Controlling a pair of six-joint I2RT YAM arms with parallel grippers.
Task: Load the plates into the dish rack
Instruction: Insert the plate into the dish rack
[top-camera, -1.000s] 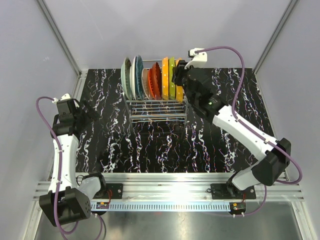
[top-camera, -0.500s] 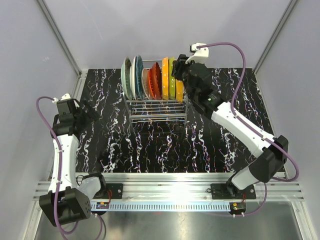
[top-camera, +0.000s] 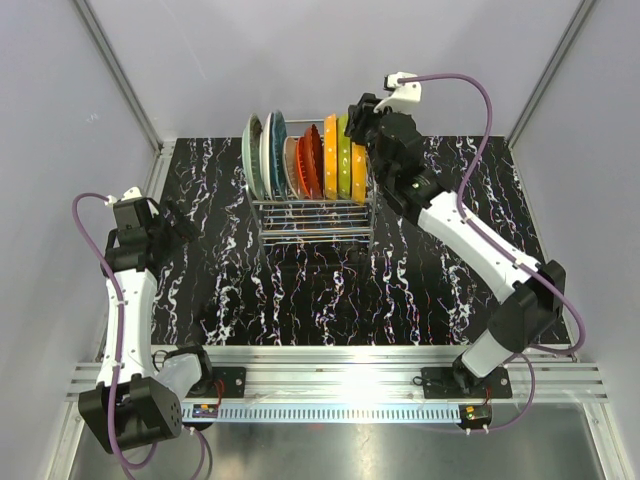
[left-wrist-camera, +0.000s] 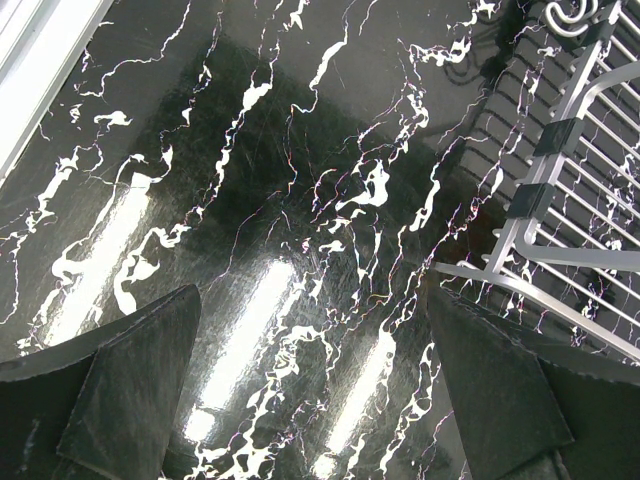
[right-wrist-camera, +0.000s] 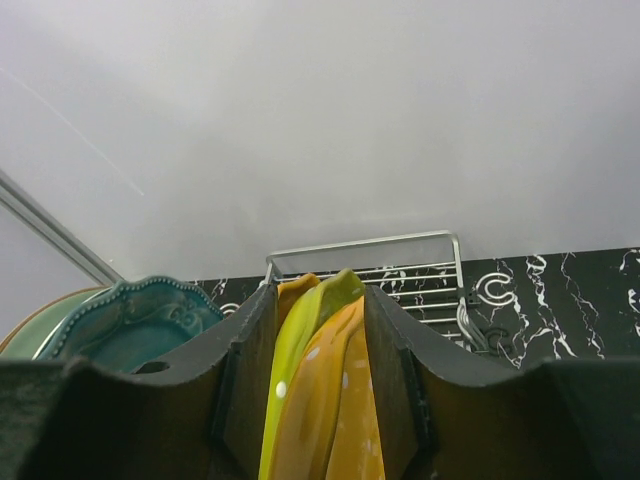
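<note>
The dish rack (top-camera: 312, 222) stands at the back middle of the table with several plates upright in it: mint green (top-camera: 251, 155), teal (top-camera: 277, 148), cream (top-camera: 291, 165), red-orange (top-camera: 310, 160), orange (top-camera: 330, 155), yellow-green (top-camera: 343, 152) and an orange dotted one (top-camera: 358, 180). My right gripper (top-camera: 358, 112) is above the rack's right end. In the right wrist view its jaws (right-wrist-camera: 318, 300) are open and straddle the rims of the yellow-green plate (right-wrist-camera: 300, 340) and the orange dotted plate (right-wrist-camera: 345, 400). My left gripper (top-camera: 185, 222) is open and empty over the table left of the rack.
The left wrist view shows the black marbled tabletop (left-wrist-camera: 280, 180) between my open left gripper's (left-wrist-camera: 310, 330) jaws, with the rack's near corner (left-wrist-camera: 560, 200) to the right. Grey walls close in the table on three sides. The teal plate (right-wrist-camera: 150, 320) shows left of the right gripper.
My right gripper has risen and moved back from the right end of the plate row; the plates stay in the rack. The left arm has not moved.
</note>
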